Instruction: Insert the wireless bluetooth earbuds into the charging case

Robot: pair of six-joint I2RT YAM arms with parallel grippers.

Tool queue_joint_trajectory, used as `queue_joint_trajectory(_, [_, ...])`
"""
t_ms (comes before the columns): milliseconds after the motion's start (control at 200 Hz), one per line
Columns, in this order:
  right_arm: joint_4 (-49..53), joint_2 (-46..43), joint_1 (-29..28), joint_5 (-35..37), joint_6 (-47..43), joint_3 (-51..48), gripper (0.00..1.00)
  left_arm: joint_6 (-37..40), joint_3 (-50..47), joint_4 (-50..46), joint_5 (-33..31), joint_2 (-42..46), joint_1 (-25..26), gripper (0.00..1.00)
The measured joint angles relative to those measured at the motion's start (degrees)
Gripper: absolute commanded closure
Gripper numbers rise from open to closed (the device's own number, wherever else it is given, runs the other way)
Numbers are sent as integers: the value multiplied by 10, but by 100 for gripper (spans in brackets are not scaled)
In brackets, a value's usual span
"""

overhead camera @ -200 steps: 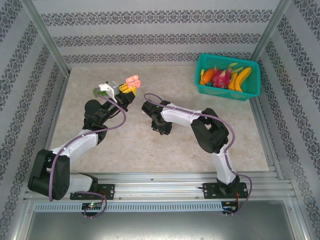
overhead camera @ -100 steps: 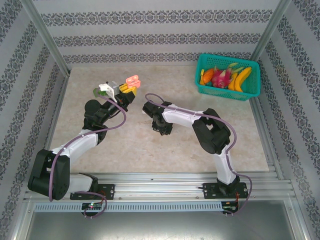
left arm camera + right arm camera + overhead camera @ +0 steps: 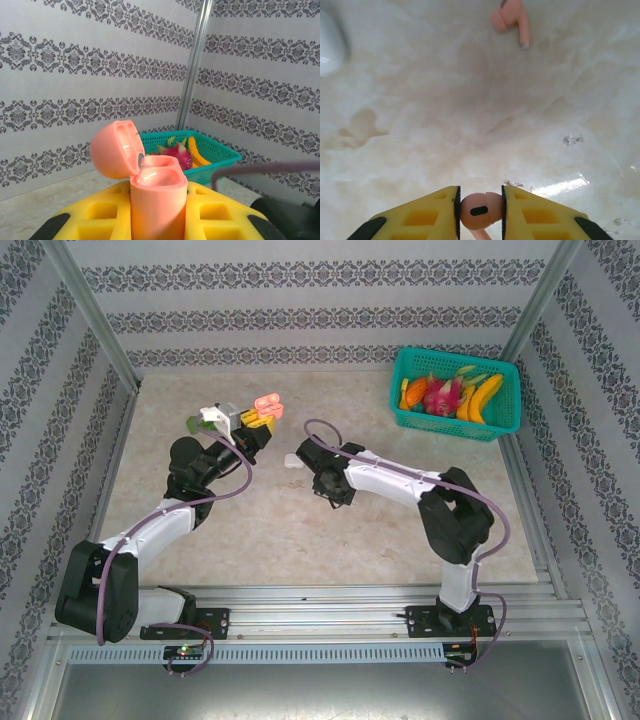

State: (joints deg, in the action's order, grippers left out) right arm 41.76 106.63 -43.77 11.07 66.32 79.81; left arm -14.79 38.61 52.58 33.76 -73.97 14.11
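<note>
The left gripper point(image 3: 158, 205) (yellow-padded fingers at the bottom of the left wrist view) is clamped on the upright pink plastic charging case point(image 3: 155, 180). The case's rounded lid point(image 3: 116, 149) is hinged open toward the left. The right gripper point(image 3: 480, 197), at bottom centre of its wrist view, pinches a small pink stemmed earbud point(image 3: 479, 211) between narrowly parted jaws above the marbled beige tabletop point(image 3: 470, 110). A second pink earbud point(image 3: 512, 21) lies near the upper edge, and a white rounded case point(image 3: 327, 42) sits at the upper left.

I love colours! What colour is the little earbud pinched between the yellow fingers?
The earbud is pink, clearest in the right wrist view.
</note>
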Motion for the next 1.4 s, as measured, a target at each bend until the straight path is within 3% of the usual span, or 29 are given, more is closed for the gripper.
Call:
queue_joint_trajectory(505, [-83,-216,42,56,-115,-30,75,31,42,-49,79,-5,2,100])
queue_joint_trajectory(724, [-147,-288,43,71,-199,-21,75,88,68,-89,78,-16,45,100])
queue_joint_trajectory(1094, [-301,-320,41,53,-278,-14,75,172,80,-95,-41,-38,129,100])
queue_joint_trajectory(1399, [-426,-352,35,34,-270,-75,75,186,139,-47,-101,-92,161,100])
